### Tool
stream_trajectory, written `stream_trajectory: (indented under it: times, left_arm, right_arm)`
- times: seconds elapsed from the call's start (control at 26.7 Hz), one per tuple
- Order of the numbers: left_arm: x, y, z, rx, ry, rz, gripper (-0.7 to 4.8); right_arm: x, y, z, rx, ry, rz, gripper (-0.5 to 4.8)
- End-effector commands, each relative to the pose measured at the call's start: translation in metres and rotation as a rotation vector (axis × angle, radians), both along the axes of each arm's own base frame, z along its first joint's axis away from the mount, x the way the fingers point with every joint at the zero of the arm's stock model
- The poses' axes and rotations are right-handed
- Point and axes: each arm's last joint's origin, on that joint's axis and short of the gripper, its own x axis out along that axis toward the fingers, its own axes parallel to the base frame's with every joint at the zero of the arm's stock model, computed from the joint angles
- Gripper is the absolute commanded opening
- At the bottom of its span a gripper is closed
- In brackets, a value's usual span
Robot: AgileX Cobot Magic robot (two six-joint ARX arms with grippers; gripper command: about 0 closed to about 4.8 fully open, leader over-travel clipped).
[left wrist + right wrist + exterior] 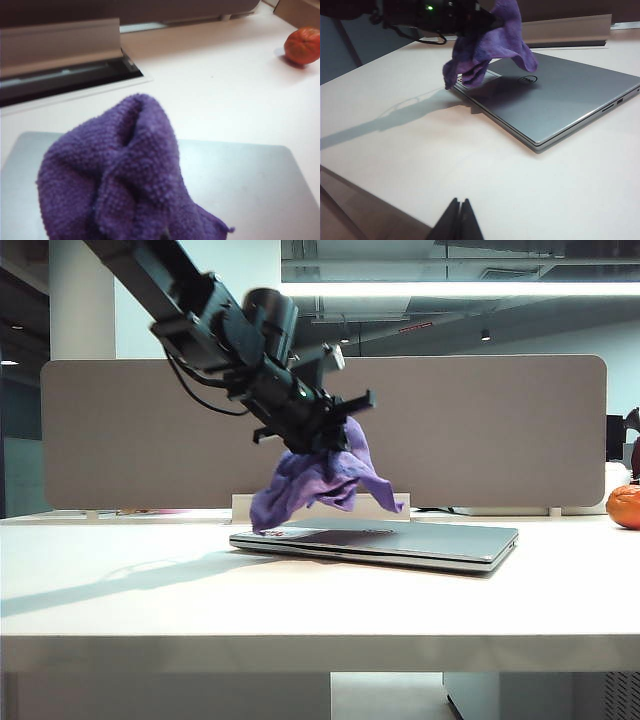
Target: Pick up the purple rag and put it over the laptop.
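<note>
The purple rag hangs bunched from my left gripper, which is shut on its top. It dangles over the left end of the closed silver laptop, with its lowest corner close to the lid. In the left wrist view the rag hides the fingers, and the laptop lid lies below it. The right wrist view shows the rag above the laptop, near the round logo. My right gripper is shut and empty, held above the table and well short of the laptop.
An orange round fruit sits at the far right of the white table. A grey partition stands behind. Just beyond the laptop is a cable slot with a raised flap.
</note>
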Motion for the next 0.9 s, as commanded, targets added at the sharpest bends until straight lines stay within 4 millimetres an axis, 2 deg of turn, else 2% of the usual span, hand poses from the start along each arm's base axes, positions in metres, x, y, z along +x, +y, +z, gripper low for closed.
stream_trajectory:
  times: [0.04, 0.3, 0.6, 0.64, 0.67, 0.71, 0.82, 0.86, 0.9]
  left_arm:
    - [0.008, -0.010, -0.001, -0.010, 0.004, -0.011, -0.06]
    - [0.021, -0.019, -0.014, -0.044, 0.035, 0.001, -0.06]
    - [0.023, -0.021, -0.020, -0.051, 0.048, 0.002, 0.09]
    - [0.023, -0.021, -0.020, -0.051, 0.047, 0.002, 0.40]
    - [0.023, -0.021, -0.020, -0.053, 0.043, 0.001, 1.46]
    - [0.024, -0.021, -0.020, -0.055, 0.041, -0.001, 2.26]
    - [0.023, -0.022, -0.019, -0.060, 0.044, -0.022, 3.53]
    - [0.023, -0.022, -0.019, -0.061, 0.044, -0.024, 4.35]
    - [0.023, -0.022, -0.019, -0.061, 0.044, -0.024, 4.78]
  right_arm:
    - [0.000, 0.000, 0.000, 0.000, -0.005, 0.000, 0.22]
    - [0.000, 0.000, -0.002, 0.000, 0.011, 0.000, 0.22]
    - [0.000, 0.000, -0.002, 0.000, 0.011, 0.000, 0.22]
    - [0.000, 0.000, -0.002, 0.000, 0.011, 0.000, 0.22]
    - [0.000, 0.000, -0.002, 0.000, 0.011, 0.000, 0.22]
    - [0.000, 0.000, -0.002, 0.000, 0.011, 0.000, 0.22]
    - [0.000, 0.000, -0.002, 0.000, 0.011, 0.002, 0.22]
    - [0.000, 0.000, -0.002, 0.000, 0.011, 0.003, 0.22]
    - [0.000, 0.000, -0.002, 0.000, 0.011, 0.003, 0.22]
